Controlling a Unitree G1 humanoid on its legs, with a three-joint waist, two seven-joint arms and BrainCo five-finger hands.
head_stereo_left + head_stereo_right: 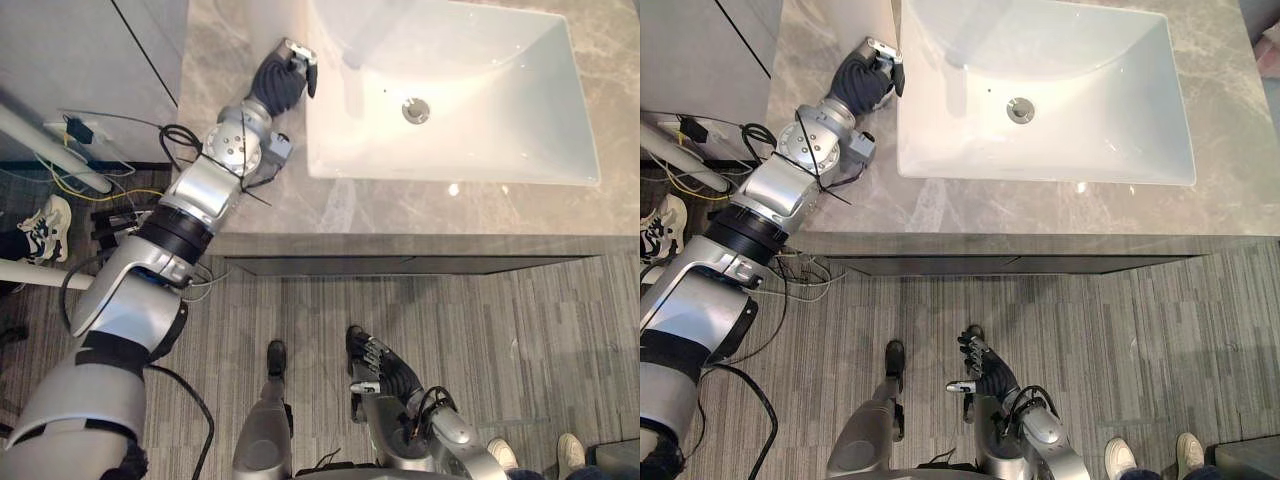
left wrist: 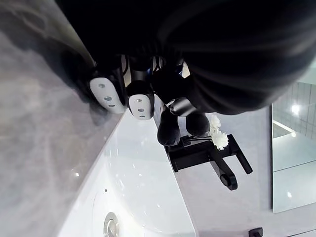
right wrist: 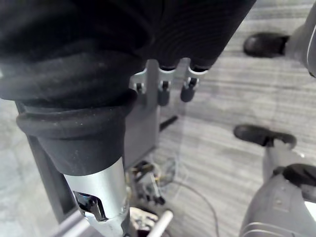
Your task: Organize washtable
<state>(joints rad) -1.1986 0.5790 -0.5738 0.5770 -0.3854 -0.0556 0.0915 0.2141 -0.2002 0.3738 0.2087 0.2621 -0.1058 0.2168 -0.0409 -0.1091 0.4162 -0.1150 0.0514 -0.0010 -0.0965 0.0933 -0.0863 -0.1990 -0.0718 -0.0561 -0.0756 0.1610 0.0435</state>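
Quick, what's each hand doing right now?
Left hand: closed, fingers curled, holding nothing, beside the sink.
Right hand: open, empty.

**Sink** (image 1: 460,150): far rim cut off at 12 o'clock in both eye views.
**Countertop** (image 1: 400,205): runs out of frame at 12 and 3 o'clock.
**Left hand** (image 1: 283,75): at the sink's 10 o'clock corner. Its underside is hidden beneath its dark cover, and contact with the rim is unreadable.
**White flowers** (image 2: 217,137): beside the black faucet (image 2: 212,160). Stems and holder are hidden behind the hand.
**Drain** (image 2: 111,228): clipped by the wrist view's edge.
**Person's shoes** (image 1: 1120,455): at 5 o'clock, wearer cut off by the frame.
**White sneaker** (image 1: 45,225): at 9 o'clock, leg cut off.
**Small dark item** (image 2: 256,231): too small to identify.
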